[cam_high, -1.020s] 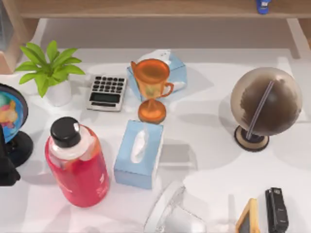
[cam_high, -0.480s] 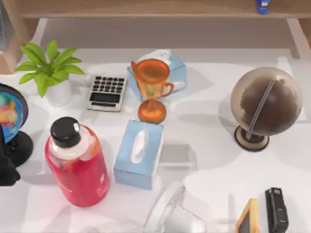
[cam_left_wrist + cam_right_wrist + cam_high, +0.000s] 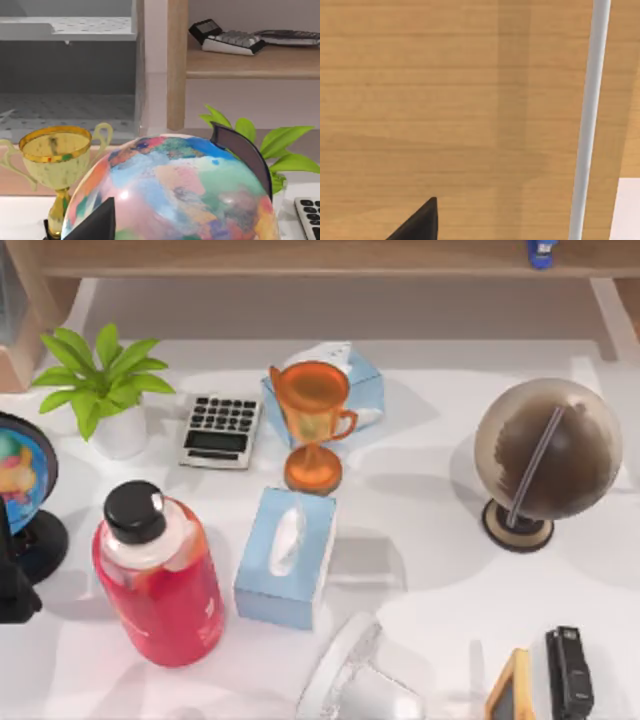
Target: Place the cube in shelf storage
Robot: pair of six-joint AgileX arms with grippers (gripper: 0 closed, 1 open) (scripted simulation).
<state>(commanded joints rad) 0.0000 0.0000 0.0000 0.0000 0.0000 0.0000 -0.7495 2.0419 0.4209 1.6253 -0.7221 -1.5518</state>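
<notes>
A: Where's the small puzzle cube of coloured squares?
B: Can't tell. Not on any bare patch of the white desk that I can check, and I can't make it out on the light brown wooden shelf board either. The only thing I can place up there is a small blue item near the right end.
A: Is either pincer holding it?
B: Can't tell. The right pincer faces a light wood panel with a thin white pole beside it, and whether it's apart or together isn't readable. A white object sits at the near edge of the desk.
A: And the left?
B: The left pincer is parked tight against the multicoloured globe at the desk's left edge. Its state is unreadable too.
A: What's in the middle of the desk?
B: An orange trophy cup, a light blue tissue box just in front of it, a red bottle with a black cap to the left and a brown globe to the right.
A: How far along?
B: My read: the right arm is close in at the woodwork, so either mid-placement or near it. I can't confirm the cube is stored, so treat the drop as not yet verified.
</notes>
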